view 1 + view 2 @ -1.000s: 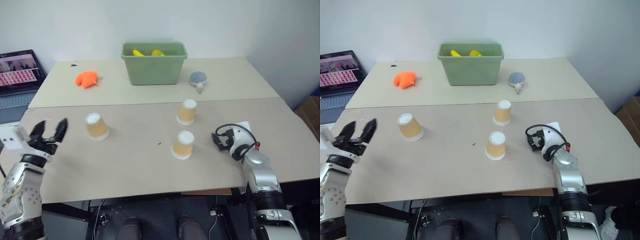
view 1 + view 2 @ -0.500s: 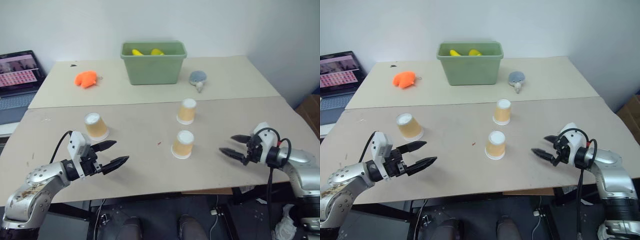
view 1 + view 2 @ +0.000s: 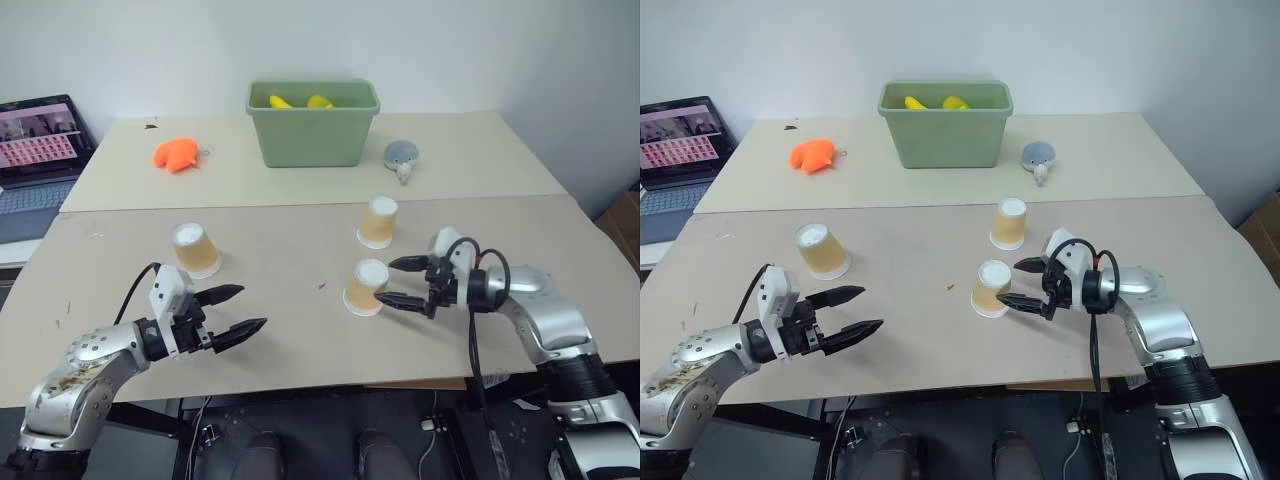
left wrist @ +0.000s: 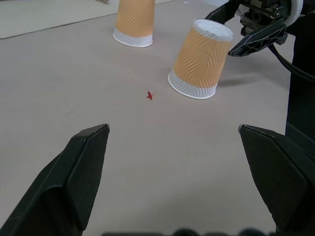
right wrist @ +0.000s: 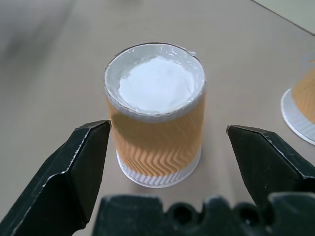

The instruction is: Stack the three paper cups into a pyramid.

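The near paper cup (image 3: 991, 288) is being lined up for a grab, right gripper (image 3: 1022, 284) fingers spread beside it, nothing pinched. Next they'd need closing on its sides; left gripper (image 3: 853, 311) is spread too, empty.

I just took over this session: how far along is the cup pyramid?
Nothing is stacked yet: all three paper cups stand upside down and apart on the table. In hand: the open right pincer is at the near cup, a finger on either side, not closed. The open left pincer holds nothing, short of the left cup. Left: pair two cups, then top them with the third; the far cup is untouched.
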{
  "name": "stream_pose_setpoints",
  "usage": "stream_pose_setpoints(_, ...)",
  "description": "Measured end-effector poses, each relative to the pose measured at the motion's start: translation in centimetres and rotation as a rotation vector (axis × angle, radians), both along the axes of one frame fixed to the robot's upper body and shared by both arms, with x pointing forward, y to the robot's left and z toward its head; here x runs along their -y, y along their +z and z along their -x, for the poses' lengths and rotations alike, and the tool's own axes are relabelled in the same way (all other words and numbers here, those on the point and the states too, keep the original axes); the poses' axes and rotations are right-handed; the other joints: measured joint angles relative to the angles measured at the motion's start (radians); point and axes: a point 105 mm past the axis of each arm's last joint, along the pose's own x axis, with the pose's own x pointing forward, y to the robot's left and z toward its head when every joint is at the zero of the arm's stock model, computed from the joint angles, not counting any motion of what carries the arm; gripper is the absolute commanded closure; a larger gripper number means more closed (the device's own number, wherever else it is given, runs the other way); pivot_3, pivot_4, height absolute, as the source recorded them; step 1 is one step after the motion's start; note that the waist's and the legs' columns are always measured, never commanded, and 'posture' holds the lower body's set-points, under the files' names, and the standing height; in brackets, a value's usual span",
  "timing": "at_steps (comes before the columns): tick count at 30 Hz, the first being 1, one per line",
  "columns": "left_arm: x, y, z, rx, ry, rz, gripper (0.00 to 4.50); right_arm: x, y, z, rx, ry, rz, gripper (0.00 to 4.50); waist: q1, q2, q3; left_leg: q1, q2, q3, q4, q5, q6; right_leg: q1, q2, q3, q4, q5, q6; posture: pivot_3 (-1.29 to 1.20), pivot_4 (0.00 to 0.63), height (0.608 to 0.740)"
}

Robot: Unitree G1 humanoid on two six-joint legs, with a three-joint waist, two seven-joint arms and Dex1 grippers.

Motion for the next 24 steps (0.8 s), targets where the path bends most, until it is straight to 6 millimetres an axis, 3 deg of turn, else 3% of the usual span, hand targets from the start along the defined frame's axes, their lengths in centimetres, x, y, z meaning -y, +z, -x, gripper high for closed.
stream_pose_setpoints(11,-0.3,-0.2,-0.1,0.002,0.022,-0.014,0.00,-2.3,1.3,-0.6,0.039,0.053,-0.037,0.04,-0.007,0.000,0.000,0.000,0.000,0.000,0.000,0.000,0.000,0.000,0.000,0.000,0.000,0.000,0.000,0.00,0.150,0.732)
stream_pose_setpoints(19,-0.5,-0.6,0.2,-0.012,0.035,-0.012,0.00,-2.4,0.6,-0.9,0.008,0.046,-0.039,0.04,-0.009,0.000,0.000,0.000,0.000,0.000,0.000,0.000,0.000,0.000,0.000,0.000,0.000,0.000,0.000,0.00,0.150,0.732)
stream_pose_setpoints(24,-0.6,-0.6,0.1,-0.009,0.045,-0.021,0.00,-2.4,0.3,-1.2,-0.002,0.035,-0.035,1.47,-0.011,0.000,0.000,0.001,0.000,0.000,0.000,0.000,0.000,0.000,0.000,0.000,0.001,0.000,0.000,0.00,0.150,0.732)
